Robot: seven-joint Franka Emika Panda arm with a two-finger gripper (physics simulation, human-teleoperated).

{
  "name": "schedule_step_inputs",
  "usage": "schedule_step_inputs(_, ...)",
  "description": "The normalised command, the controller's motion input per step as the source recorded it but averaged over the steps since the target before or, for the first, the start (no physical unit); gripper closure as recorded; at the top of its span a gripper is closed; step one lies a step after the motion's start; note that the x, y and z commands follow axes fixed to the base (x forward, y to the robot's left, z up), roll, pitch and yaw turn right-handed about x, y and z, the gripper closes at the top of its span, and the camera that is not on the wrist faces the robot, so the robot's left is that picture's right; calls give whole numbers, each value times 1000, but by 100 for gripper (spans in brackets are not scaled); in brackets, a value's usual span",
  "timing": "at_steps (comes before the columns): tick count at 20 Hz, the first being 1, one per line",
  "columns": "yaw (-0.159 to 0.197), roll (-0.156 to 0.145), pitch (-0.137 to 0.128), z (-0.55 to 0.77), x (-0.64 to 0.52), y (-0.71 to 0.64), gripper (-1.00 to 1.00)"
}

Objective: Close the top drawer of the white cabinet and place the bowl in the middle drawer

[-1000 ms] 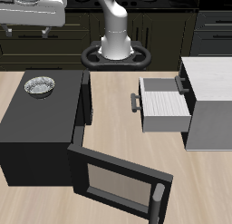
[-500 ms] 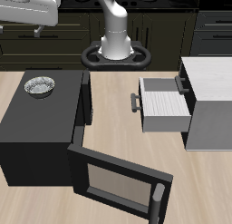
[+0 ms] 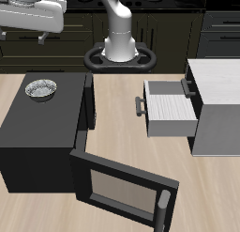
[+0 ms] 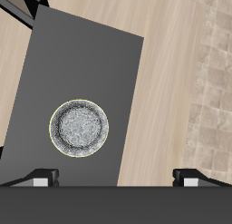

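One drawer (image 3: pixel 172 108) of the cabinet (image 3: pixel 217 104) stands pulled out, so I judge the bowl (image 3: pixel 40 88) on the black box (image 3: pixel 42 128) is next; the released gripper (image 3: pixel 33 31), high above, must descend.

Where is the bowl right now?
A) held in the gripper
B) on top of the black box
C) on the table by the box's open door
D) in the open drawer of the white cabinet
B: the bowl rests on the flat top of the black box, apart from the gripper above it; the wrist view shows the same.
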Motion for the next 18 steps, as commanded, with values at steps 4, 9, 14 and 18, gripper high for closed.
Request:
schedule_step_inputs(4, 20, 17, 13, -103, 178, 109, -100)
schedule_step_inputs(9, -15, 4, 21, -118, 100, -7, -100)
schedule_step_inputs(14, 0, -9, 21, -149, -16, -49, -100)
schedule_step_inputs(18, -21, -20, 50, -312, -11, -237, -100)
